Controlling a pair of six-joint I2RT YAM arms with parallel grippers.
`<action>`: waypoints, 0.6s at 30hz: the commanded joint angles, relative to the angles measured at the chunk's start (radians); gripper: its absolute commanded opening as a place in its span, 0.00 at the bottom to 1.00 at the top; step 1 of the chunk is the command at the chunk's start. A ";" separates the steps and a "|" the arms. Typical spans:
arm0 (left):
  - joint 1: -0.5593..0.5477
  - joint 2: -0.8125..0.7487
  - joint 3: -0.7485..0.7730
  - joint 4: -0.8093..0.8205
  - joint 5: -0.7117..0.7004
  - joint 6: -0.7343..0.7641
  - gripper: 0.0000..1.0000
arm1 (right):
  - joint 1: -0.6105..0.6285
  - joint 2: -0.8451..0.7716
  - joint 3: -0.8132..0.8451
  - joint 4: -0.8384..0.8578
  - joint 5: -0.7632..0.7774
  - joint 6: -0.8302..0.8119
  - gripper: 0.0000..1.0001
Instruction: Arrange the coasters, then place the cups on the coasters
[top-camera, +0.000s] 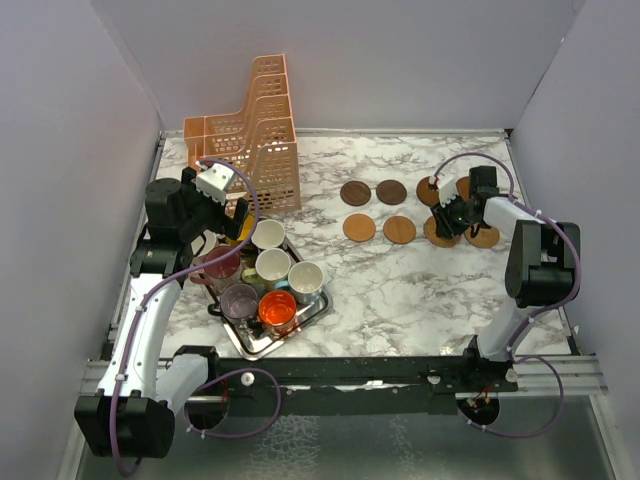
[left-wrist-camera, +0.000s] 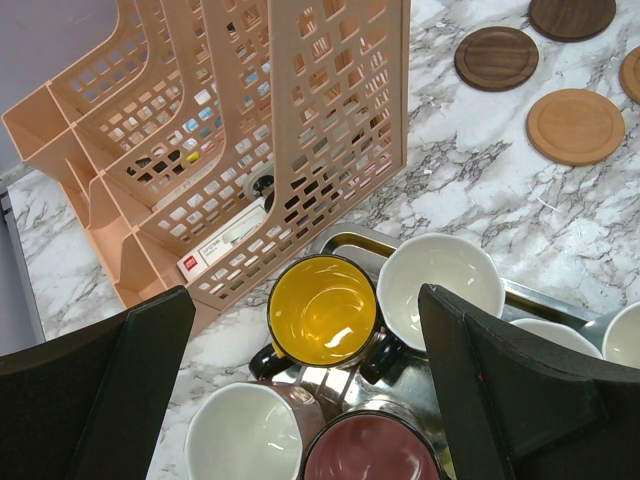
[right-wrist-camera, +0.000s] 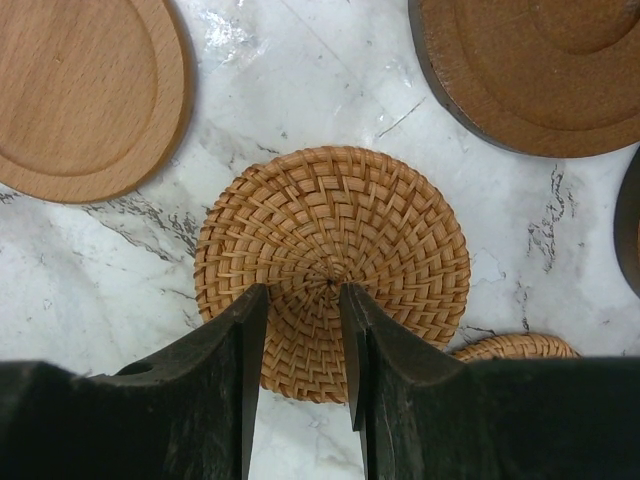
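Right claw (right-wrist-camera: 303, 295) first: we see its jaws narrowed to a slim gap, tips low over the middle of a woven coaster (right-wrist-camera: 330, 210) lying flat on the marble worktop (right-wrist-camera: 300, 90). Nothing sits between them, and whether the tips touch the weave we can't tell. Just beside that disc is a pale wooden coaster (right-wrist-camera: 80, 90), a dark wooden coaster (right-wrist-camera: 540, 70) lies near on the other side, and the rim of a second woven coaster (right-wrist-camera: 515, 347) peeks out by the claw. From above we spot three more that form a neat square with the pale one at mid-worktop, a dark pair (top-camera: 355, 192) behind a tan pair (top-camera: 359, 227). Over to the left claw (left-wrist-camera: 305, 300): spread fully wide, gripping nothing, hanging above the yellow cup (left-wrist-camera: 322, 310) in the silver tray (left-wrist-camera: 350, 238). A white cup (left-wrist-camera: 440, 290) sits right beside the yellow one, with a maroon-pink cup (left-wrist-camera: 370, 450) and a second white cup (left-wrist-camera: 243, 435) below them. The orange cup (top-camera: 277, 308) and grey-purple cup (top-camera: 240, 299) crowd the tray's near corner. Every cup we see is in the tray. A peach mesh rack (left-wrist-camera: 250, 130) stands just behind it.
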 joint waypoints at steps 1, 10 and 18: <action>0.002 -0.021 -0.006 0.007 0.033 0.001 0.99 | 0.002 -0.005 -0.018 -0.066 0.016 -0.021 0.36; 0.002 -0.017 0.001 0.006 0.036 -0.003 0.99 | 0.005 0.012 0.009 -0.075 -0.020 0.011 0.36; 0.002 -0.015 0.003 0.006 0.035 -0.006 0.99 | 0.013 0.025 0.023 -0.072 -0.007 0.021 0.36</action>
